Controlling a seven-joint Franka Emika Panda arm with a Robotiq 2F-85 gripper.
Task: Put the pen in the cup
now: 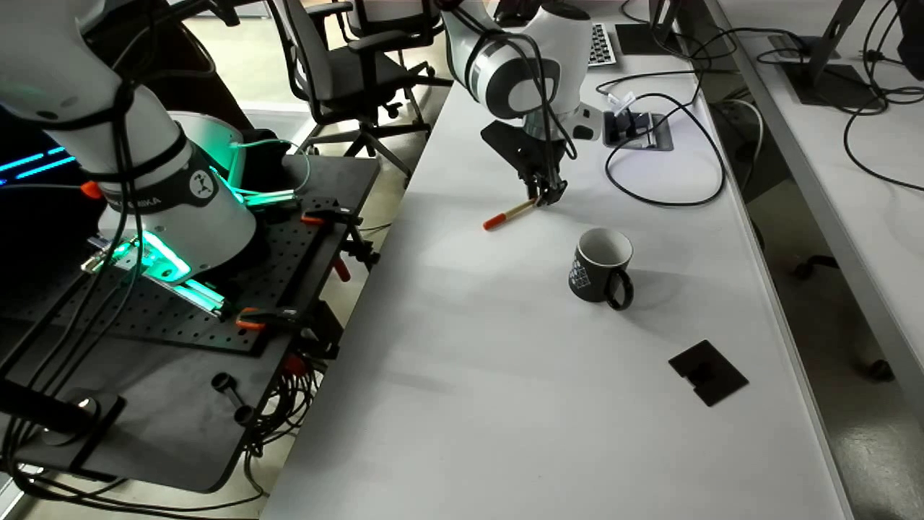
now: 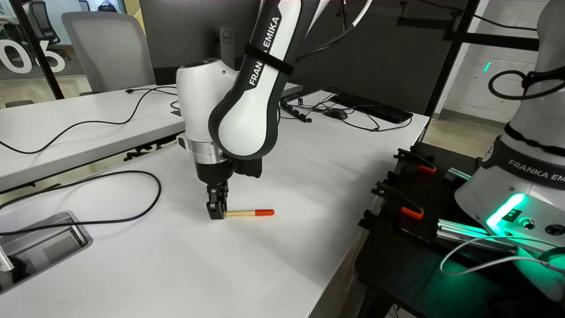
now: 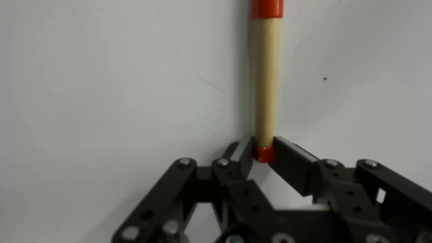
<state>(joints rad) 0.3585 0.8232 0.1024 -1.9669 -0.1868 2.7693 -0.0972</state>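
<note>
The pen (image 3: 266, 77), a thin light-wood stick with red-orange ends, points away from my gripper (image 3: 264, 148) in the wrist view. Both fingers press against its near red end, so the gripper is shut on it. In both exterior views the pen (image 2: 247, 213) lies level, at or barely above the white table; whether it touches the surface I cannot tell. The gripper (image 1: 546, 196) points down there. The cup (image 1: 593, 280), a black mug with whitish inside and side handle, stands upright nearby in an exterior view. It is out of view in the wrist view.
A flat black square piece (image 1: 711, 375) lies beyond the cup, toward the table's edge. A black cable (image 1: 668, 204) loops over the tabletop near a metal socket hatch (image 2: 53, 245). Alongside, a dark side table (image 1: 166, 419) carries a white robot base with clamps.
</note>
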